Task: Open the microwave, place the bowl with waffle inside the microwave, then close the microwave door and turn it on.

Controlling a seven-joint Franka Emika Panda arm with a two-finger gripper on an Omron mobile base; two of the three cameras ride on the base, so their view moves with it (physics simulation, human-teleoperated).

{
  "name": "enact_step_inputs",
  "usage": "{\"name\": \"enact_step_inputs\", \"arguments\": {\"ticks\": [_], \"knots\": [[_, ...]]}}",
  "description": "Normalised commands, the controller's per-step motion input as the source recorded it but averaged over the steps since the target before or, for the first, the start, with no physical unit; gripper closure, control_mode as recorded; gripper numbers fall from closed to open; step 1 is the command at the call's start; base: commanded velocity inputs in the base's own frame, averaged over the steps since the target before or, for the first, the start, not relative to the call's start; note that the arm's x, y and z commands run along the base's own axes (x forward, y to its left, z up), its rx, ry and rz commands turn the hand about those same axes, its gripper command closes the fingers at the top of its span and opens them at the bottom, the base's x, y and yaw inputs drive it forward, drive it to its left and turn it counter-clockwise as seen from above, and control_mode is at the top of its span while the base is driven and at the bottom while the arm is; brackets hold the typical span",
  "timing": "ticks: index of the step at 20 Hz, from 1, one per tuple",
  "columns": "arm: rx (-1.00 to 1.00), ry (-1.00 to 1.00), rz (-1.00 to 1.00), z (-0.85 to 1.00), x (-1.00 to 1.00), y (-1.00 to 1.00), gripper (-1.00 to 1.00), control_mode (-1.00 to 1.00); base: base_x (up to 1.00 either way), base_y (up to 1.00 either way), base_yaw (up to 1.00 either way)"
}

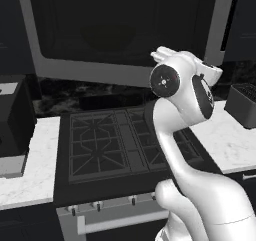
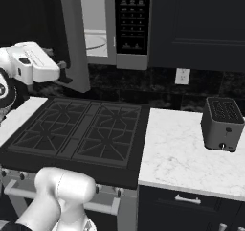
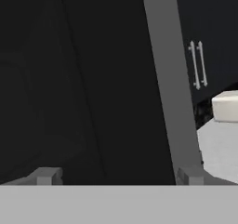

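Base views share stove (image 1: 120, 145) (hand view close).

The gripper (image 3: 118, 175) shows just two grey fingertips; its spread is unclear. Ahead, the microwave door (image 3: 83, 79) is cropped by the frame edges.

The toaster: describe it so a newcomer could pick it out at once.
Start at the stove under the microwave. On the white counter to its right stands the toaster, a small dark box with a slotted top, alone on that counter.
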Motion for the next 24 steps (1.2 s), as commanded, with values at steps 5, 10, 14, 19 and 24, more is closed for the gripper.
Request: {"name": "enact_step_inputs", "arguments": {"ticks": [5, 10, 14, 19, 24], "knots": [[0.01, 0.24, 0.08, 0.0, 1.0, -0.24, -1.0, -1.0, 0.0, 0.0, 0.0], [0.0, 0.2, 0.08, 0.0, 0.94, -0.21, -1.0, -1.0, 0.0, 0.0, 0.0], [0.0, 0.06, 0.1, -0.02, 0.81, -0.24, -1.0, -1.0, 0.0, 0.0, 0.0], [0.0, 0.0, 0.07, -0.07, 0.52, -0.14, -1.0, -1.0, 0.0, 0.0, 0.0], [0.0, 0.0, 0.02, -0.04, 0.24, -0.02, -1.0, -1.0, 0.0, 0.0, 0.0]]}}
